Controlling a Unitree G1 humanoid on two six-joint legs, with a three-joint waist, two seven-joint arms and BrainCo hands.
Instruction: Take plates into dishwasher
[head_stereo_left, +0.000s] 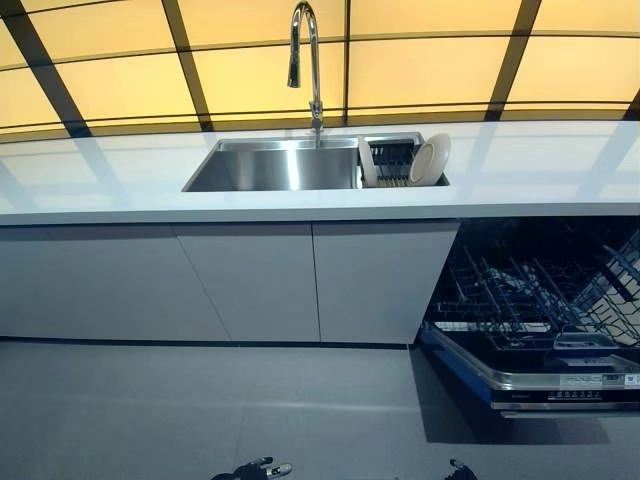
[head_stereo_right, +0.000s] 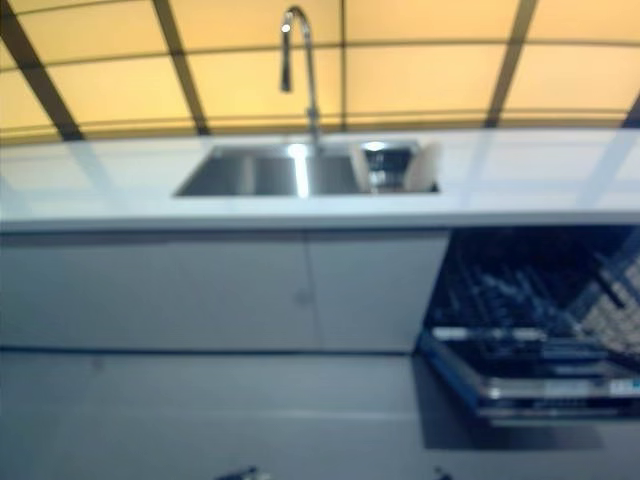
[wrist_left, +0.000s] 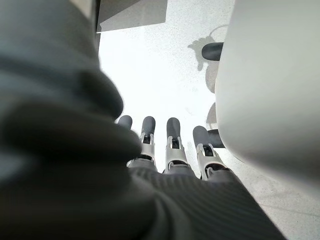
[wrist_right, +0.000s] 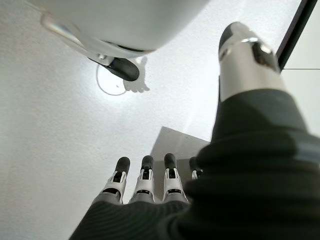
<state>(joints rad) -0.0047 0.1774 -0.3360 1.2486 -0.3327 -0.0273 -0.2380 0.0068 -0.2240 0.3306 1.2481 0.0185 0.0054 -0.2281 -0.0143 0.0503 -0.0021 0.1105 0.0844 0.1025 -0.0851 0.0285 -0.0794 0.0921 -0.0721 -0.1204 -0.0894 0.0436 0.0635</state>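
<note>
In the sink's right end: two pale plates (head_stereo_left: 431, 160) standing on edge, leaning against a dark drying rack (head_stereo_left: 391, 162) set inside the steel sink (head_stereo_left: 270, 167). Tall curved faucet (head_stereo_left: 306, 60) rises behind the basin. White countertop (head_stereo_left: 110, 180) runs full width, with grey cabinet doors (head_stereo_left: 260, 280) below. Lower right: dishwasher (head_stereo_left: 545, 300) with door (head_stereo_left: 560, 385) folded down over the floor and wire rack (head_stereo_left: 530, 290) exposed. Grey floor (head_stereo_left: 150, 410) lies in front of the cabinets. Left hand (wrist_left: 170, 145) and right hand (wrist_right: 145, 182) hang low over the floor, fingers straight, holding nothing.
</note>
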